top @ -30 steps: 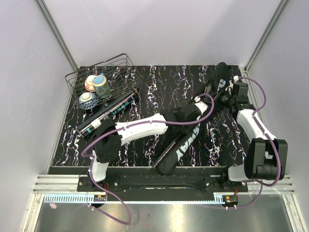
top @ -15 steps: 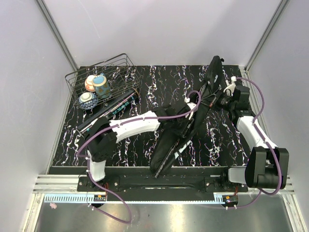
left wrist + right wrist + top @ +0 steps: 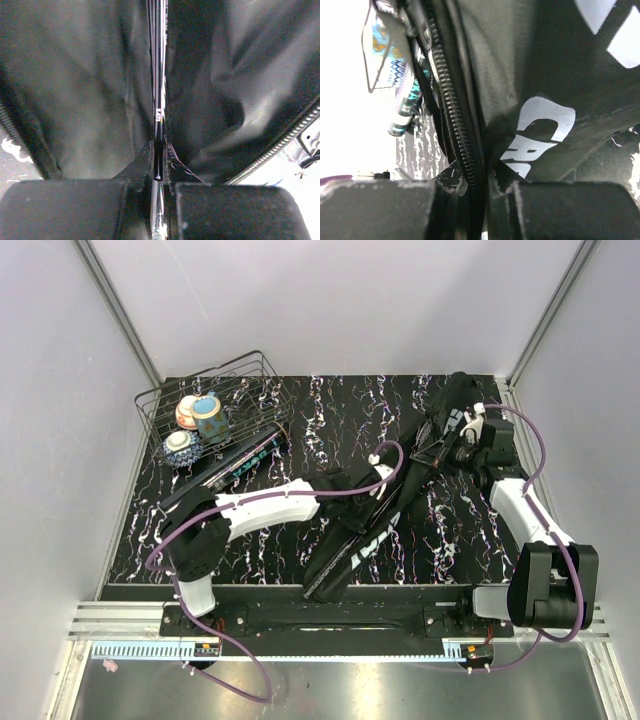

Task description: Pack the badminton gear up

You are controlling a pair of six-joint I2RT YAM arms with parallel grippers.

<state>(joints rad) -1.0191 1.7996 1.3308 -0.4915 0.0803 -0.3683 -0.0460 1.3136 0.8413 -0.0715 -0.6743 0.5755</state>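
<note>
Two claws, one job: both are working the bag point(image 3: 352, 552). It lies slantwise on the desk point(image 3: 300, 410), narrow end at the near edge about centre, wide end far right. Its long axis runs near-left to far-right.

Mid-bag: the left claw point(image 3: 159, 167) is pinched down on a thin black racket shaft point(image 3: 158, 75), the jaws all but together with only the shaft between them. The shaft runs straight ahead of the claw, between two folds of black cloth, so it lies along the bag's length and is already within the mouth. Judgement: the coming move is a slide along that line, not across it.

Far end: the right claw point(image 3: 477, 180) is closed on the zippered edge point(image 3: 449, 115), apparently holding that side of the opening up and apart (the white lettering sits just beside its grip).

Far left: the tube point(image 3: 228, 468) lies slantwise, touching or just beside the wire basket point(image 3: 215, 390) that holds the bowls point(image 3: 210, 418). It is well apart from both claws, and the left arm is the nearer.

Not made out: the racket head (swallowed by cloth), and whether one shaft or two sits in the pinch. No shuttlecocks in view.
</note>
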